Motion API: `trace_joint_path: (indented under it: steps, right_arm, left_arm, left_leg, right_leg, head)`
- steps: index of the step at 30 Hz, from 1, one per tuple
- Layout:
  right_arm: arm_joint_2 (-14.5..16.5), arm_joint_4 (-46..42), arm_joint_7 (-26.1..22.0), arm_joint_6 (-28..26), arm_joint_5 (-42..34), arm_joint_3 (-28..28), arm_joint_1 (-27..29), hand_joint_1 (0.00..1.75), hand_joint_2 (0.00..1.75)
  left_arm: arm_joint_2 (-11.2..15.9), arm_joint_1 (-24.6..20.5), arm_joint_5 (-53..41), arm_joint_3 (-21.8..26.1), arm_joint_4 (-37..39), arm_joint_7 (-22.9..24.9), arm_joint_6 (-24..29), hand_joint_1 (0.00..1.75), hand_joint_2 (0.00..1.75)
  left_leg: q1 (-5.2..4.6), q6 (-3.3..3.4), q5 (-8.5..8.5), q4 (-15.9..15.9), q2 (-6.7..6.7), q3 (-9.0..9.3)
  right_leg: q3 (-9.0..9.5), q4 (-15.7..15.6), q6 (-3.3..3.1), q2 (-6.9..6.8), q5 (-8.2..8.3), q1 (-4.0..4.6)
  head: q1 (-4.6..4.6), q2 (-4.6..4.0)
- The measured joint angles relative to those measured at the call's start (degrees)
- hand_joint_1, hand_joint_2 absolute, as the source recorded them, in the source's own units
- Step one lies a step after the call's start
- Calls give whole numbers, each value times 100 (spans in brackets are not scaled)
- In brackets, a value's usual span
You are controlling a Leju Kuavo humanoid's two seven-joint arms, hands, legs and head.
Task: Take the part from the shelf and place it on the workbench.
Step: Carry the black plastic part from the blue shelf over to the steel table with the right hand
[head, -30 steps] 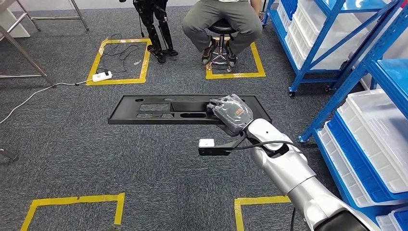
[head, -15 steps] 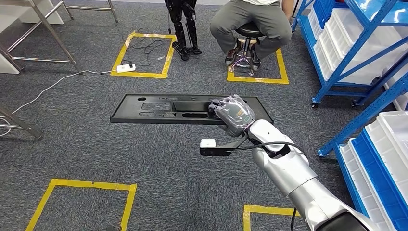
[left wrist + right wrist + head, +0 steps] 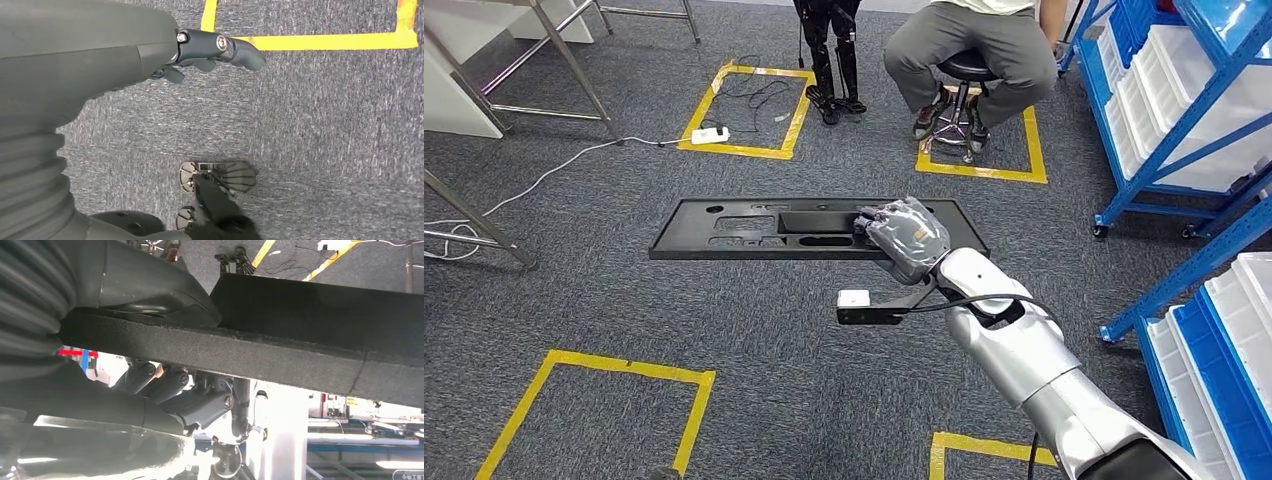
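Head view shows the right robot hand gripping the long black part level above the carpet, so pickup from the shelf looks done and placement on the worktop remains

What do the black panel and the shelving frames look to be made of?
Black panel: looks like moulded plastic, matte black; it has formed cut-outs, and its edge in the right wrist view looks grainy and dull. It is held level by one end in the right hand, which hints it is stiff and light. Shelving frames: probably painted steel, given the glossy blue and thin straight struts.
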Motion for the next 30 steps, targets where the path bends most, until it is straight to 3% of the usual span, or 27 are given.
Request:
trace_joint_path:
  steps: [2,4,6,9,10,11,12,14,16,19,21,23,25,26,27,28,30]
  right_arm:
    - [-4,-13,14,4,5,-1,2,171,175]
    - [-8,-28,20,10,16,-1,8,171,175]
    - [-20,-45,27,14,27,-3,4,171,175]
    - [-59,-54,40,28,30,-9,37,171,175]
    - [-70,-54,44,33,31,-9,64,171,175]
    - [-81,-54,45,37,33,-8,86,171,175]
    - [-90,-54,46,37,36,-8,100,171,175]
    - [-105,-54,46,38,39,-9,100,171,175]
    - [-105,-56,46,40,45,-9,93,171,175]
    - [-84,-58,40,49,74,5,93,171,175]
    - [-60,-63,40,51,91,16,75,171,175]
    - [-46,-69,43,51,97,20,56,171,175]
    - [-44,-69,43,52,102,26,59,171,175]
    - [-44,-69,42,52,105,30,67,171,175]
    - [-42,-69,42,50,109,32,72,171,175]
    - [-38,-69,42,45,115,33,73,171,175]
    - [-27,-69,42,28,132,32,61,171,175]
  left_arm:
    - [1,-5,-1,1,0,-7,8,0,175]
    - [0,-5,-3,2,1,-8,13,0,175]
    - [-6,-9,-12,3,-1,-12,15,0,175]
    - [-14,-28,-24,2,-2,-19,11,0,175]
    - [-16,-29,-26,2,-2,-19,9,0,175]
    - [-17,-28,-29,2,-2,-19,5,0,175]
    - [-17,-27,-32,2,-2,-19,1,0,175]
    - [-18,-28,-37,2,-2,-19,-8,0,175]
    - [-16,-32,-42,3,-2,-20,-9,0,175]
    - [-14,-12,-44,5,-1,-22,-2,0,175]
    - [-13,-2,-44,8,0,-25,7,0,175]
    - [-14,-6,-44,8,0,-28,10,0,175]
    - [-16,-9,-44,9,0,-33,10,0,175]
    - [-16,-9,-44,9,1,-35,10,0,175]
    - [-17,-8,-43,12,0,-38,10,0,175]
    - [-16,-8,-40,17,-1,-40,10,0,175]
    - [-7,-15,-37,34,-2,-46,15,0,175]
  left_leg:
    - [-59,47,32,-260,59,124]
    - [-56,97,69,-306,-42,126]
    - [-26,171,130,-390,-122,161]
    - [-15,226,171,-432,-272,167]
    - [-15,224,173,-432,-335,162]
    - [-13,219,176,-430,-396,159]
    - [-11,211,181,-428,-458,159]
    - [0,171,188,-420,-572,155]
    - [-8,97,190,-401,-659,129]
    - [18,-6,214,-395,-726,74]
    - [37,-50,104,-236,-572,-7]
    - [36,-82,-220,346,-328,-260]
    - [40,-96,-529,1090,-236,-603]
    - [39,-89,-567,1279,-225,-693]
    - [35,-70,-497,1234,-223,-666]
    - [25,-37,-342,966,-203,-519]
    - [-40,61,-39,176,-30,-82]
  right_leg:
    - [-4,0,25,-64,-14,32]
    - [-17,0,67,-121,-29,43]
    - [-113,194,94,-25,-147,37]
    - [-631,1279,67,200,-592,-22]
    - [-789,1599,84,220,-689,-43]
    - [-845,1708,123,227,-697,-60]
    - [-785,1578,181,233,-614,-82]
    - [-406,784,305,310,-301,-149]
    - [-98,146,331,399,-72,-183]
    - [-51,37,229,355,5,-158]
    - [-42,20,155,298,31,-164]
    - [-30,10,84,236,34,-139]
    - [-27,11,39,154,22,-87]
    - [-26,12,27,110,16,-64]
    - [-22,12,19,68,10,-44]
    - [-13,12,11,28,4,-27]
    - [8,11,1,-45,-12,12]
  head:
    - [-1,0]
    - [-4,0]
    - [5,0]
    - [29,0]
    - [36,0]
    - [37,0]
    - [37,0]
    - [38,0]
    - [30,0]
    - [14,0]
    - [6,0]
    - [-5,0]
    - [-7,0]
    - [-7,0]
    - [-8,0]
    - [-7,0]
    - [-7,0]
